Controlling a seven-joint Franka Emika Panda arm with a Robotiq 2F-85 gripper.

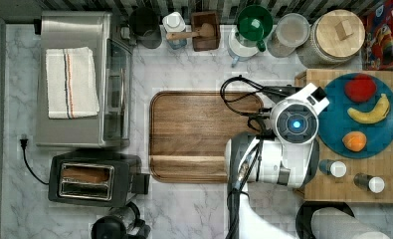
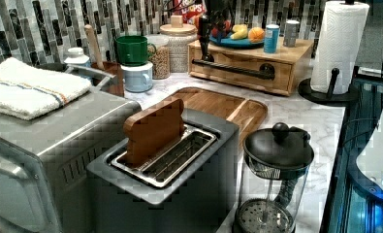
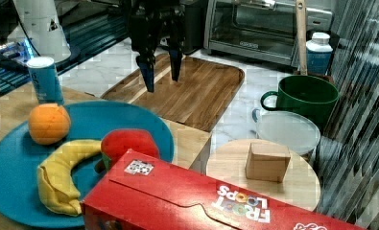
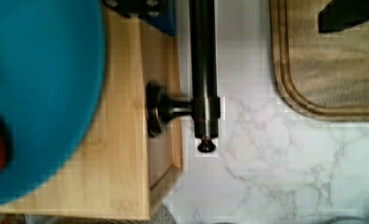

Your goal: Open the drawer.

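Desk (image 1: 184,209) is marble; the wooden stand (image 2: 295,60) sits at its back corner on the top view's right, carrying the blue plate (image 1: 333,127) of fruit. Dark brown tray (image 1: 194,134) lies mid-desk, just beside the stand but apart from it.

Drawer (image 2: 237,65) is in the stand's front face, which looks toward the tray. Wrist view shows just the stand's frame edge around the drawer front — I read that as fully shut. Black bar handle (image 2: 228,68) runs across the front on standoffs, clear of the desk.

Pincer (image 3: 161,76) hangs above the gap between stand and tray, fingers spread wide, empty, pointing down. In the right view the two fingertips (image 3: 148,81) look to be over the tray's near edge; height above the handle I can't judge.

Step in hand, as I see it: approach and align, no contact with the handle yet.

Next move needs: drop so the fingers straddle the bar, close on it, then pull straight out toward the tray — keep the pull level so the shallow drawer doesn't bind, and watch the plate and cans on top.
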